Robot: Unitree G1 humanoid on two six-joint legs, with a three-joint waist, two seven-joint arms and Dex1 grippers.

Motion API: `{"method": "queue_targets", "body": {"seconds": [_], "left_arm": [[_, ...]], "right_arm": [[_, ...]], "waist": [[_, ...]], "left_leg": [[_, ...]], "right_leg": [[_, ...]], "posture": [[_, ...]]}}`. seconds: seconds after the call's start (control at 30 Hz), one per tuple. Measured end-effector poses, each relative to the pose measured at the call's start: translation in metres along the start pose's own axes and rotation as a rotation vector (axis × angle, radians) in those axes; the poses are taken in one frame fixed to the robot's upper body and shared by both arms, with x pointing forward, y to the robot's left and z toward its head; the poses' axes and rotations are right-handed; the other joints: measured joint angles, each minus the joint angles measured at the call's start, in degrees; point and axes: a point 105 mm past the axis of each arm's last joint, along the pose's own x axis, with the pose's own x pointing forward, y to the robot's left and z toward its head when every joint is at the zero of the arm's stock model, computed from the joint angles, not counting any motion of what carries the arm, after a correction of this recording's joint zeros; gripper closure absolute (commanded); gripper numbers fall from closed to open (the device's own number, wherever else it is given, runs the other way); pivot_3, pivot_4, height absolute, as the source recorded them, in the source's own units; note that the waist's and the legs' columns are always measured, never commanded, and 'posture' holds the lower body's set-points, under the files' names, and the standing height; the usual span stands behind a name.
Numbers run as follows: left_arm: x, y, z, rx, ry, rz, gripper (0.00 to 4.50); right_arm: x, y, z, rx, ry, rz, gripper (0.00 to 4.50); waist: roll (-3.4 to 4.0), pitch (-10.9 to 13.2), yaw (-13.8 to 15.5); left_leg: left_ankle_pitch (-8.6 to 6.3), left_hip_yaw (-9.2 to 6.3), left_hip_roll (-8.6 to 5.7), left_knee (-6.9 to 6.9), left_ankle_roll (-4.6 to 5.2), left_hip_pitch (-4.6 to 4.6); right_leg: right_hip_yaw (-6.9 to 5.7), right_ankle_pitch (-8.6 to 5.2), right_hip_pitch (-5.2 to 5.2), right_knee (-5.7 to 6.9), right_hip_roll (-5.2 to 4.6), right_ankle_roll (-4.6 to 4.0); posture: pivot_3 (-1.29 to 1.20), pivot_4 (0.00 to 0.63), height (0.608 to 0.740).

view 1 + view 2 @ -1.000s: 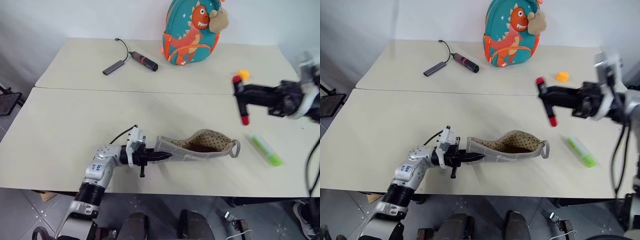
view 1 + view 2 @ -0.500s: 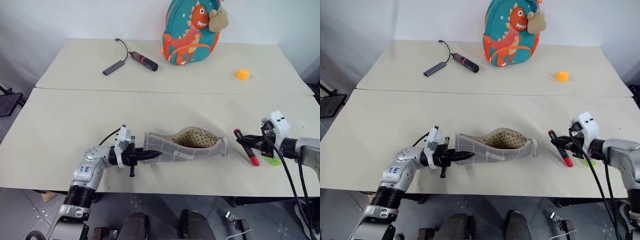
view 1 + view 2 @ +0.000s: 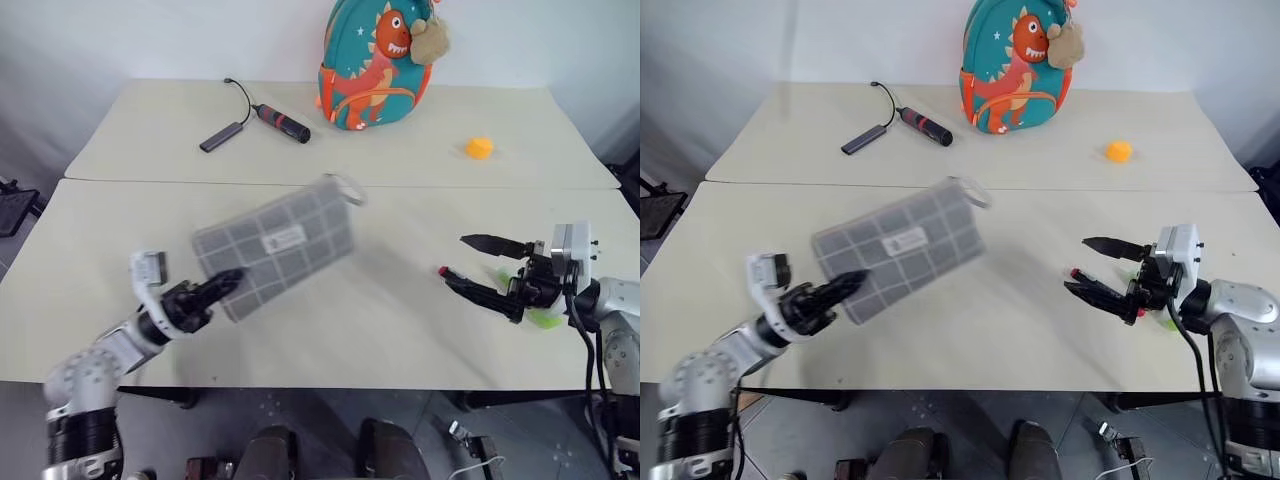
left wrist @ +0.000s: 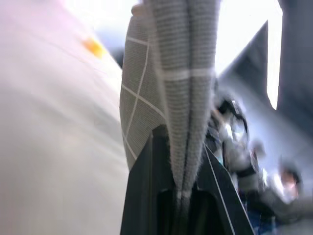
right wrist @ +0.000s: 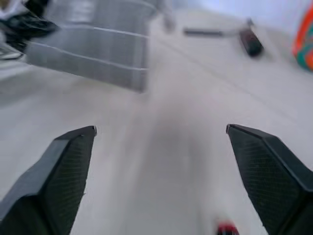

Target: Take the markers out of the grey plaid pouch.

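The grey plaid pouch point(image 3: 275, 245) hangs tilted in the air above the near table, its labelled outer face toward me and its cord loop at the far upper corner. My left gripper point(image 3: 225, 282) is shut on its lower left corner; the left wrist view shows the fabric edge point(image 4: 181, 73) pinched between the fingers. My right gripper point(image 3: 454, 258) stands open at the right, low over the table. The red marker's end point(image 3: 443, 271) shows beside the lower fingertip, the rest hidden. A lime green marker point(image 3: 545, 321) lies on the table behind that hand.
On the far table stand a teal dinosaur backpack point(image 3: 373, 62), a red-and-black cabled stick point(image 3: 283, 122) with a grey plug point(image 3: 220, 136), and a small orange object point(image 3: 479, 147). A seam divides the two tables.
My left gripper has lifted the pouch off the table and swung it left, turning its outer face toward me. The right gripper has sunk, opened and let go of the red marker.
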Motion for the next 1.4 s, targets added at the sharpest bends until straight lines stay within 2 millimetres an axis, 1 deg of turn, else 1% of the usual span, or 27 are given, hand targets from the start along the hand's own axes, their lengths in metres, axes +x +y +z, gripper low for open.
{"method": "queue_targets", "body": {"seconds": [0.1, 0.17, 0.27, 0.33, 0.37, 0.43, 0.5, 0.53, 0.57, 0.67, 0.77, 0.87, 0.93, 0.97, 1.03, 1.07, 1.1, 1.17, 1.27, 1.33, 1.4], "left_arm": [[-0.027, 0.013, 0.006, -0.119, -0.097, 0.172, 4.5], [-0.04, 0.018, 0.007, -0.173, -0.152, 0.244, 4.5], [-0.065, 0.022, 0.012, -0.231, -0.27, 0.33, 4.5], [-0.074, 0.025, 0.02, -0.25, -0.336, 0.362, 4.5], [-0.077, 0.027, 0.024, -0.257, -0.363, 0.375, 4.5], [-0.08, 0.032, 0.026, -0.267, -0.388, 0.409, 4.5], [-0.082, 0.037, 0.027, -0.259, -0.402, 0.447, 3.94], [-0.082, 0.039, 0.028, -0.244, -0.403, 0.47, 3.74], [-0.084, 0.045, 0.028, -0.211, -0.396, 0.517, 3.48], [-0.091, 0.057, 0.028, -0.115, -0.353, 0.653, 2.5], [-0.095, 0.055, 0.036, -0.006, -0.3, 0.703, 1.6], [-0.115, 0.052, 0.051, 0.161, -0.224, 0.812, 0.7], [-0.13, 0.045, 0.06, 0.276, -0.152, 0.868, 0.16], [-0.138, 0.04, 0.063, 0.361, -0.095, 0.887, 0.16], [-0.155, 0.027, 0.065, 0.564, 0.105, 0.915, 0.16], [-0.159, 0.02, 0.064, 0.656, 0.183, 0.888, 0.16], [-0.159, 0.009, 0.06, 0.784, 0.286, 0.808, 0.16], [-0.15, -0.004, 0.053, 0.943, 0.386, 0.665, 0.16], [-0.132, -0.018, 0.047, 1.1, 0.472, 0.512, 0.16], [-0.119, -0.023, 0.047, 1.18, 0.494, 0.443, 0.16], [-0.108, -0.021, 0.044, 1.238, 0.499, 0.397, 0.16]], "right_arm": [[0.002, 0.012, -0.004, 0.008, -0.074, 0.04, 0.01], [-0.001, 0.02, -0.003, 0.034, -0.104, 0.082, 0.01], [-0.006, 0.029, -0.003, -0.032, -0.132, 0.078, 0.01], [-0.007, 0.029, -0.002, -0.11, -0.131, 0.072, 0.01], [-0.009, 0.028, -0.003, -0.156, -0.114, 0.079, 0.01], [-0.015, 0.025, -0.009, -0.191, -0.071, 0.083, 0.01], [-0.019, 0.021, -0.014, -0.205, -0.049, 0.072, 0.0], [-0.019, 0.02, -0.015, -0.21, -0.049, 0.071, 0.0], [-0.018, 0.018, -0.015, -0.215, -0.048, 0.071, 0.0], [-0.015, 0.018, -0.015, -0.222, -0.046, 0.079, 0.0], [-0.012, 0.02, -0.017, -0.214, -0.044, 0.094, 0.0], [-0.01, 0.023, -0.02, -0.197, -0.038, 0.113, 0.0], [-0.011, 0.023, -0.021, -0.195, -0.028, 0.112, 0.0], [-0.011, 0.022, -0.021, -0.193, -0.025, 0.113, 0.0], [-0.014, 0.021, -0.021, -0.191, -0.009, 0.114, 0.0], [-0.015, 0.021, -0.021, -0.191, -0.002, 0.116, 0.0], [-0.017, 0.02, -0.022, -0.182, 0.011, 0.121, 0.0], [-0.02, 0.019, -0.024, -0.169, 0.028, 0.125, 0.0], [-0.022, 0.017, -0.023, -0.169, 0.045, 0.138, 0.0], [-0.021, 0.015, -0.021, -0.163, 0.048, 0.139, 0.0], [-0.019, 0.017, -0.022, -0.149, 0.052, 0.152, 0.0]], "waist": [[0.05, 0.0, 0.2], [0.05, 0.0, 0.4], [0.05, 0.0, 0.4], [0.09, 0.1, 0.4], [0.08, 0.1, 0.6], [0.08, 0.1, 0.7], [0.08, 0.1, 0.7], [0.08, 0.1, 0.6], [0.09, 0.1, 0.6], [0.09, 0.1, 0.5], [0.09, 0.1, 0.3], [0.11, 0.1, -0.3], [0.12, 0.1, -0.6], [0.13, 0.1, -0.5], [0.08, 0.1, -0.5], [0.11, 0.1, -0.5], [0.13, 0.1, -0.5], [0.19, 0.2, 0.0], [0.21, 0.2, 0.6], [0.22, 0.2, 0.5], [0.24, 0.2, 0.5]], "left_leg": [[-0.06, -0.07, -0.06, -0.17, 0.01, 0.55], [-0.1, -0.09, -0.05, -0.18, 0.01, 0.6], [-0.15, -0.07, -0.04, -0.27, -0.04, 0.65], [-0.15, 0.0, -0.05, -0.27, -0.04, 0.7], [-0.15, 0.03, -0.07, -0.26, -0.04, 0.73], [-0.15, 0.06, -0.11, -0.27, -0.03, 0.73], [-0.15, 0.08, -0.1, -0.29, -0.03, 0.72], [-0.15, 0.1, -0.1, -0.3, -0.03, 0.72], [-0.15, 0.14, -0.17, -0.31, -0.04, 0.73], [-0.17, 0.16, -0.23, -0.32, -0.07, 0.72], [-0.18, 0.17, -0.15, -0.34, -0.1, 0.73], [-0.21, 0.21, -0.15, -0.38, -0.17, 0.74], [-0.23, 0.31, -0.13, -0.5, -0.19, 0.78], [-0.23, 0.34, -0.11, -0.54, -0.19, 0.81], [-0.25, 0.47, -0.1, -0.72, -0.22, 0.82], [-0.26, 0.59, -0.1, -0.78, -0.22, 0.81], [-0.26, 0.72, -0.06, -0.87, -0.21, 0.77], [-0.27, 0.7, 0.1, -0.87, -0.2, 0.66], [-0.27, 0.78, 0.13, -0.86, -0.19, 0.61], [-0.27, 0.85, 0.15, -0.86, -0.19, 0.62], [-0.26, 0.9, 0.13, -0.87, -0.17, 0.62]], "right_leg": [[-0.02, 0.0, 0.58, -0.18, -0.06, 0.0], [0.0, 0.0, 0.62, -0.19, -0.08, -0.01], [0.04, -0.03, 0.6, -0.22, -0.07, -0.06], [0.1, -0.03, 0.59, -0.2, -0.07, -0.06], [0.1, -0.03, 0.61, -0.19, -0.07, -0.06], [0.13, -0.03, 0.61, -0.2, -0.07, -0.06], [0.12, -0.03, 0.58, -0.2, -0.06, -0.06], [0.12, -0.04, 0.58, -0.2, -0.04, -0.07], [0.13, -0.04, 0.58, -0.21, -0.01, -0.07], [0.13, -0.05, 0.58, -0.25, 0.07, -0.09], [0.14, -0.07, 0.55, -0.25, 0.08, -0.12], [0.15, -0.09, 0.51, -0.25, 0.14, -0.17], [0.23, -0.1, 0.46, -0.3, 0.17, -0.18], [0.25, -0.11, 0.43, -0.31, 0.16, -0.19], [0.29, -0.13, 0.35, -0.39, 0.19, -0.23], [0.37, -0.14, 0.22, -0.37, 0.16, -0.25], [0.43, -0.15, 0.12, -0.42, 0.14, -0.26], [0.39, -0.17, 0.01, -0.48, 0.08, -0.3], [0.42, -0.19, -0.14, -0.43, 0.01, -0.34], [0.43, -0.19, -0.17, -0.3, 0.02, -0.34], [0.43, -0.18, -0.17, -0.21, 0.03, -0.32]], "posture": [[0.0, 0.15, 0.74], [0.0, 0.15, 0.74], [0.0, 0.15, 0.74], [0.0, 0.15, 0.74], [0.0, 0.15, 0.74], [0.0, 0.15, 0.74], [0.0, 0.15, 0.74], [0.0, 0.15, 0.74], [0.0, 0.15, 0.74], [0.0, 0.15, 0.74], [0.0, 0.15, 0.74], [0.0, 0.15, 0.74], [0.0, 0.15, 0.74], [0.0, 0.15, 0.74], [0.0, 0.15, 0.74], [0.0, 0.15, 0.74], [0.0, 0.15, 0.74], [0.0, 0.15, 0.74], [0.0, 0.15, 0.74], [0.0, 0.15, 0.74], [0.0, 0.15, 0.74]]}}
